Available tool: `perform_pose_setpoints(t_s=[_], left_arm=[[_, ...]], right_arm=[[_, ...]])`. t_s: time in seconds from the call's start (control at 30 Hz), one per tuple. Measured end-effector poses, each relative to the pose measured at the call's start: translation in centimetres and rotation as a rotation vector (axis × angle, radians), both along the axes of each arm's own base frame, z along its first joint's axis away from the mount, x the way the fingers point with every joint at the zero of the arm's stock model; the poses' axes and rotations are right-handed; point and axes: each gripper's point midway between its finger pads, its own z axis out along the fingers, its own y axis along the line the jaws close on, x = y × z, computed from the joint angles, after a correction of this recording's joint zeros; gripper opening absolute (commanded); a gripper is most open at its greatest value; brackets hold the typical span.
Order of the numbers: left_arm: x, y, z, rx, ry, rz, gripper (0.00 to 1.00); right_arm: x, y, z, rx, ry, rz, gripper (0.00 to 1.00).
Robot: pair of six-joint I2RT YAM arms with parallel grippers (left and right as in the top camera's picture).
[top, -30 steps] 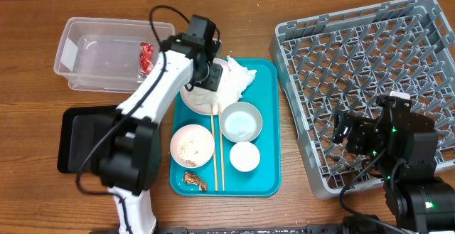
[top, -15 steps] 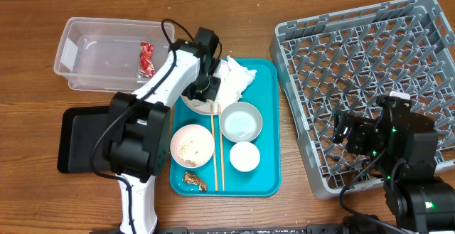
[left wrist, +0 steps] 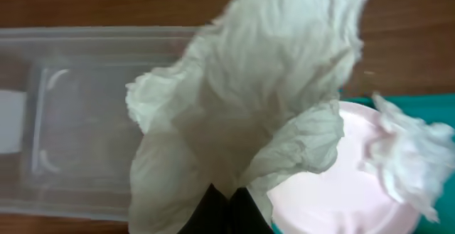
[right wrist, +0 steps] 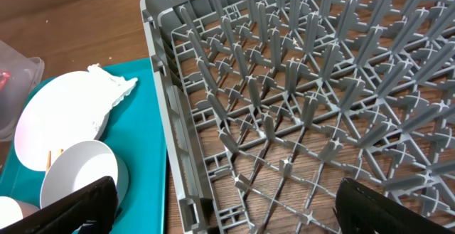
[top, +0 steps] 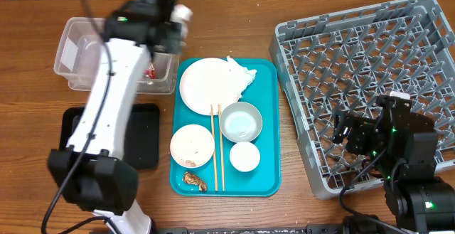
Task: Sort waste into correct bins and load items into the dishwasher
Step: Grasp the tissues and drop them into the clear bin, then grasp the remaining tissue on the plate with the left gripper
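Observation:
My left gripper [top: 175, 22] [left wrist: 229, 195] is shut on a crumpled white napkin [left wrist: 249, 84], which hangs above the right end of the clear tub [top: 85, 56] [left wrist: 71, 120]. A red wrapper [top: 148, 71] lies in that tub, partly behind my arm. More white napkin [top: 239, 77] [left wrist: 405, 152] rests on the right edge of the big white plate [top: 205, 86] [left wrist: 334, 191]. Two bowls [top: 240, 122] [top: 192, 145], a small cup [top: 244, 156] and a brown scrap [top: 194, 180] sit on the teal tray [top: 269, 170]. My right gripper [right wrist: 234, 213] stands open over the left middle part of the grey dish rack [top: 370, 63] [right wrist: 298, 84].
A flat black tray [top: 146, 145] lies left of the teal tray, partly under my left arm. Two chopsticks [top: 217, 149] lie lengthwise between the bowls. The right arm's base [top: 409, 170] stands over the rack's front right corner.
The left gripper shut on the napkin at the plate, then rose and swung back-left with it to above the tub's right end. The right arm has not moved.

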Motion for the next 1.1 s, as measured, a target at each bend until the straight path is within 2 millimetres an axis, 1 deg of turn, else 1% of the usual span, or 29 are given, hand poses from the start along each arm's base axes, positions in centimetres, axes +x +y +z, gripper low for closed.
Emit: perform_pose_setpoints(t_s=[0.03,0.07,0.13,0.17,0.23,0.33,0.4,0.5,0.6,0.63,0.67,0.73,0.8,0.87,0.93,0.97,1.03,1.1], left_arm=[[0.1,1.3,0.0,0.006,0.001,0.029,0.35],[0.2,2.3,-0.3,0.009,0.01,0.054,0.51],[0.3,4.0,-1.0,0.019,0.025,0.088,0.64],[0.4,4.4,-1.2,0.017,0.031,0.101,0.68],[0.5,4.9,-1.5,0.002,0.037,0.119,0.68],[0.5,4.0,-1.6,-0.05,0.043,0.098,0.68],[0.4,2.5,-1.7,-0.11,0.049,0.06,0.68],[0.2,-0.7,-1.6,-0.191,0.061,-0.017,0.68],[-0.2,-4.5,-1.5,-0.237,0.065,-0.099,0.7],[-0.3,-6.1,-1.6,-0.25,0.069,-0.13,0.7],[-0.4,-7.7,-1.9,-0.258,0.074,-0.163,0.7],[-0.8,-9.8,-2.7,-0.264,0.097,-0.208,0.7],[-1.2,-11.9,-4.0,-0.264,0.127,-0.25,0.69],[-1.4,-13.9,-5.8,-0.263,0.162,-0.284,0.69],[-1.9,-15.5,-8.3,-0.253,0.217,-0.31,0.68],[-2.0,-15.9,-9.1,-0.25,0.235,-0.317,0.67],[-2.4,-16.7,-11.6,-0.235,0.291,-0.327,0.66],[-2.6,-16.9,-13.8,-0.215,0.333,-0.323,0.66]], right_arm=[[0.0,0.0,0.0,0.0,0.0,0.0,1.0],[0.0,0.0,0.0,0.001,0.0,0.0,1.0],[0.0,0.0,0.0,0.0,0.0,0.0,1.0],[0.0,0.0,0.0,0.0,0.0,0.0,1.0],[0.0,0.0,0.0,0.0,0.001,0.001,1.0],[0.0,0.0,0.0,0.0,0.001,0.0,1.0],[0.0,0.0,0.0,0.0,0.001,0.0,1.0],[0.0,0.0,0.0,0.0,0.001,0.0,1.0],[0.0,0.0,0.0,0.0,0.001,0.0,1.0],[0.0,0.0,0.0,0.0,0.001,0.0,1.0],[0.0,0.0,0.0,0.0,0.001,0.0,1.0],[0.0,0.0,0.0,0.0,0.001,0.0,1.0],[-0.1,0.0,-0.1,0.0,0.006,0.0,1.0],[-0.2,0.0,-0.2,0.0,0.01,0.0,1.0],[-0.2,0.0,-0.2,0.0,0.011,0.0,1.0],[-0.2,0.0,-0.2,-0.001,0.013,0.0,1.0],[-0.3,0.0,-0.3,-0.001,0.019,0.0,1.0],[-0.3,0.0,-0.3,-0.001,0.019,0.001,1.0]])
